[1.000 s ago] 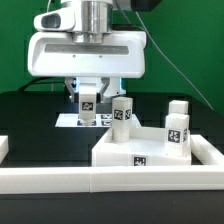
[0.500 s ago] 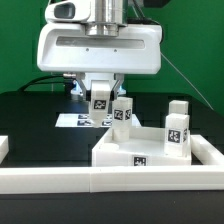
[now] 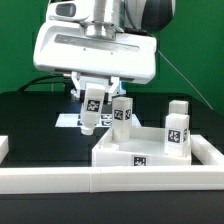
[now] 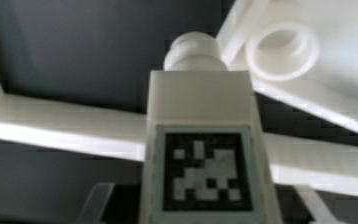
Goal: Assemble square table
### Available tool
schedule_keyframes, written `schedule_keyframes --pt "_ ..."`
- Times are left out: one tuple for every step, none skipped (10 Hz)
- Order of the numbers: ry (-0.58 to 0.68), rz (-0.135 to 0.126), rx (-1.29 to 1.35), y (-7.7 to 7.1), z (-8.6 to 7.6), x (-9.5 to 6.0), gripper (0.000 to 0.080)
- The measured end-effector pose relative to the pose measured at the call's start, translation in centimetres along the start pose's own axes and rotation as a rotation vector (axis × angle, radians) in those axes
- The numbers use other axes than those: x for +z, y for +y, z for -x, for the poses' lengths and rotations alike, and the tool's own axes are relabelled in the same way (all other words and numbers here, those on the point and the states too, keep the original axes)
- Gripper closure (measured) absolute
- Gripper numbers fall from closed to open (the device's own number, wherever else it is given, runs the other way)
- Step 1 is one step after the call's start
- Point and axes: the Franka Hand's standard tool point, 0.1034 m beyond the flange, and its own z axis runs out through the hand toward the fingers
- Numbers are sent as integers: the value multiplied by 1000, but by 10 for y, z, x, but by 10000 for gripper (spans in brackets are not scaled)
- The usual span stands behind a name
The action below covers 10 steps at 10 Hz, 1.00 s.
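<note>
My gripper [image 3: 92,101] is shut on a white table leg [image 3: 90,110] with a black-and-white tag, held slanted above the black surface, just off the near left corner of the square table top [image 3: 120,156]. Three legs [image 3: 122,113] [image 3: 178,130] stand upright on the top. In the wrist view the held leg [image 4: 202,120] fills the middle, its round peg [image 4: 194,46] pointing away from the gripper [image 4: 206,206]. A round socket [image 4: 284,50] of the table top shows just beside the peg. The fingers [image 4: 114,205] flank the leg's tagged end.
The marker board [image 3: 68,120] lies on the black surface behind the held leg. A long white rail [image 3: 110,185] runs along the front edge, with a white block [image 3: 3,148] at the exterior view's left. A green wall stands behind.
The gripper carried the leg toward the exterior view's right and then tilted, so the leg now hangs slanted rather than upright. The grip is unchanged.
</note>
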Motion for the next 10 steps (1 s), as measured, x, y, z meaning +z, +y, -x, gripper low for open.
schedule_keyframes --pt "-3 -19 16 -2 -1 0 512" --pt "-3 -25 19 -3 -1 0 512" --pt "-4 -25 18 -3 -1 0 512" --pt "-4 -25 18 -3 -1 1 512" --pt "-5 -25 18 -3 0 1 512" --pt "-7 -28 25 -5 0 2 512" --pt "-11 -37 37 -9 -1 3 512" --pt "-9 -49 41 -17 -4 4 512" --pt "3 -61 25 -27 -13 5 512" --pt "13 -64 16 -28 -20 6 512"
